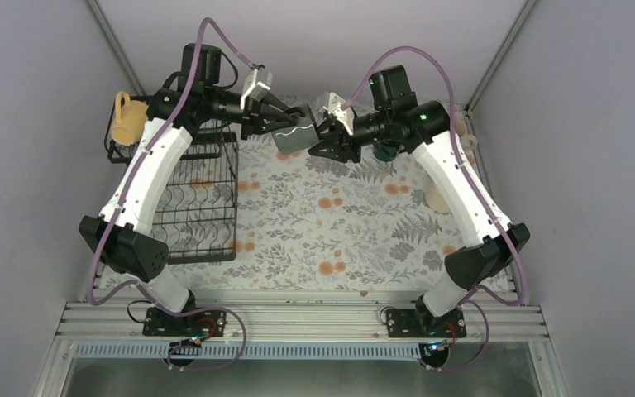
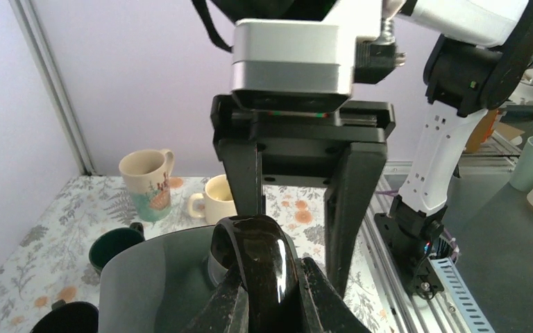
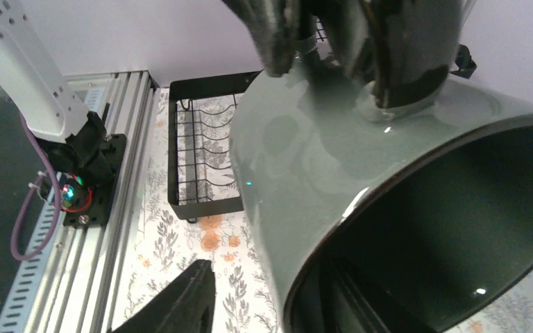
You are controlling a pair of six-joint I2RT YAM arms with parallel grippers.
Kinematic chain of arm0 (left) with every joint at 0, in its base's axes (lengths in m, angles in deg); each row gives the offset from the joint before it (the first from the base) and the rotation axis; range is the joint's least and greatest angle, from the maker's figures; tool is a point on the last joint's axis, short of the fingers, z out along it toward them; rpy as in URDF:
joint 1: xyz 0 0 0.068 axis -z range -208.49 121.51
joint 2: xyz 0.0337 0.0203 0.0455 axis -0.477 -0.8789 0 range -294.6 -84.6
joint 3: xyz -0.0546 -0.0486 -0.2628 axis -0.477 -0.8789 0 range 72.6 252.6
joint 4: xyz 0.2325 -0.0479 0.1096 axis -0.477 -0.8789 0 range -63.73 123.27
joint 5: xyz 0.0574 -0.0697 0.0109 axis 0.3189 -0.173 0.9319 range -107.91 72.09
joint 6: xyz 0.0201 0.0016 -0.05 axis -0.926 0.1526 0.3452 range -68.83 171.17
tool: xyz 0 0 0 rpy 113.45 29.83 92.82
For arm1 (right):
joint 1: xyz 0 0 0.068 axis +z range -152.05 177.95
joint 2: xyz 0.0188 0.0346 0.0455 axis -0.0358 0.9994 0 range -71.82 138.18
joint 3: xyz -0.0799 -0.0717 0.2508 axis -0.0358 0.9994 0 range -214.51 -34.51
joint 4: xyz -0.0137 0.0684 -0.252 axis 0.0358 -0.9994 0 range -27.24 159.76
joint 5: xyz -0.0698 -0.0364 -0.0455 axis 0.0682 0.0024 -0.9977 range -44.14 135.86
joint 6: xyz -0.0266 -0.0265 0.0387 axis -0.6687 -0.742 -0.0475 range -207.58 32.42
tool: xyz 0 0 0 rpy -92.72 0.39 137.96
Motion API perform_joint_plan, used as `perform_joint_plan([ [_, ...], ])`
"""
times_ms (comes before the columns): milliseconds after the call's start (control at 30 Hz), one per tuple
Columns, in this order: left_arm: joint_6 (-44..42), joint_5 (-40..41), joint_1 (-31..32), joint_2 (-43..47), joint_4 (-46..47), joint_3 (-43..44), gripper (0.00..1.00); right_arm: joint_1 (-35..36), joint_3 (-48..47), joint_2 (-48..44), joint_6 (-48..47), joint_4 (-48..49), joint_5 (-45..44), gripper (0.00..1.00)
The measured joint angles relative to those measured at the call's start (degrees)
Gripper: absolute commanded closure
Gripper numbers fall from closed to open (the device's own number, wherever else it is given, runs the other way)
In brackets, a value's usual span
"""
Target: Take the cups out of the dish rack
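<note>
The dish rack (image 1: 202, 198) stands at the left of the overhead view, with a yellow mug (image 1: 128, 120) perched on its upper shelf at the upper left. Further back, at top centre, the left tool (image 2: 271, 291) is clamped on the handle of the dark grey mug (image 1: 292, 137), which it holds above the tabletop (image 1: 339, 240). The right tool (image 1: 327, 139) is spread apart, and one finger seems to be inside the rim. To my eye it should pinch the wall firmly before the left lets go, keeping the mug steady.
</note>
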Motion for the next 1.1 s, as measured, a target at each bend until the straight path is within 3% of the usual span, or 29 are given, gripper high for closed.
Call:
perform_joint_plan([
  [200,1.5,-1.3,0.1,-0.3,1.0,0.3,0.94,0.0,-0.9,1.5,-0.4,-0.3,1.0,0.91],
  [300,1.9,-1.3,-0.1,-1.0,1.9,0.5,0.64,0.5,-1.0,1.4,-1.9,-1.2,3.0,0.96],
  [367,1.6,-1.5,-0.1,-1.2,2.0,0.5,0.32,1.4,-0.9,1.4,-1.3,-1.6,2.7,0.97],
  [400,1.2,-1.5,0.0,-1.2,1.9,0.5,0.23,1.4,-0.9,1.4,-1.0,-2.0,2.0,0.97],
  [500,-0.1,-0.1,0.3,-1.0,1.5,1.1,0.12,1.2,-0.4,1.4,-0.2,-2.5,-0.9,0.96],
  [667,-2.2,6.7,0.3,1.9,1.0,0.7,0.00,0.5,-0.1,1.0,0.6,-4.6,-8.9,0.97],
  [800,-3.3,16.0,0.3,6.8,1.0,0.7,0.00,-0.8,2.4,-0.4,0.7,-6.8,-17.6,0.97],
  [1100,-8.2,54.9,0.1,12.4,2.8,0.7,0.00,-15.0,15.0,-0.4,-1.2,-10.0,-33.5,0.96],
])
